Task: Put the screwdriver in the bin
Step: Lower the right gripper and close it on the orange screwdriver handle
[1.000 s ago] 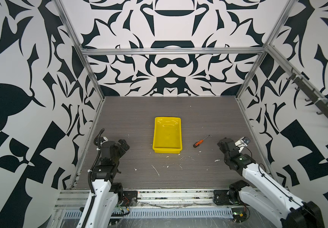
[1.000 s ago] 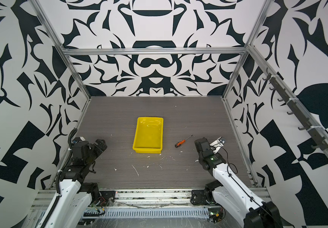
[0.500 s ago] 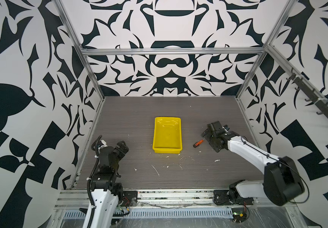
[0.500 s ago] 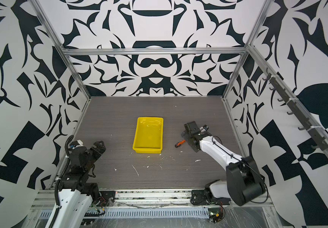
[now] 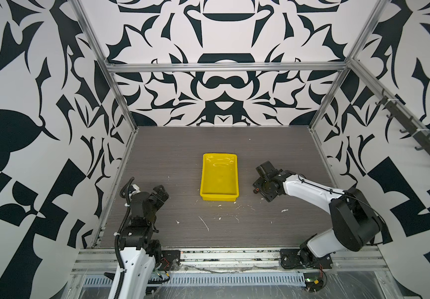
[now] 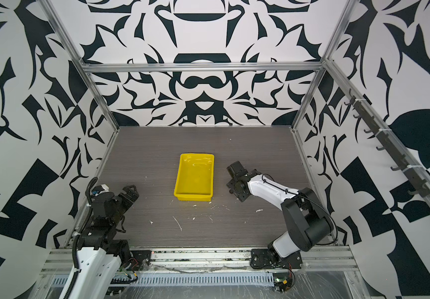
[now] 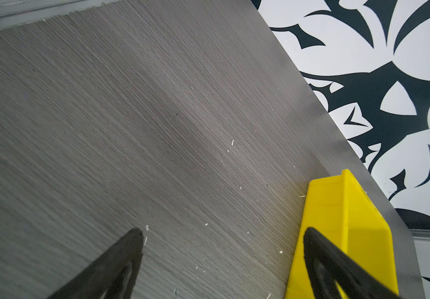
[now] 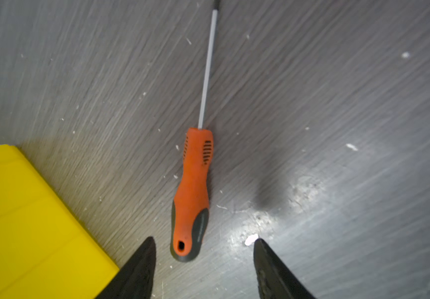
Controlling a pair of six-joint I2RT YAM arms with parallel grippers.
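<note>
Right claw [image 8: 204,239] had moved up from the lower right toward frame centre, released, jaws astride the screwdriver [image 8: 191,196] on the table [image 8: 338,103] beside the bin [image 8: 14,207]; left claw [image 7: 223,230] released too.

We are swinging our right gripper [image 8: 204,242] out from the near right corner of the table [image 5: 208,145] and over to the screwdriver [image 8: 192,191] beside the bin [image 5: 219,198]. We are now hiding the tool in both top views (only an orange speck shows), with our jaws straddling its butt end.
</note>
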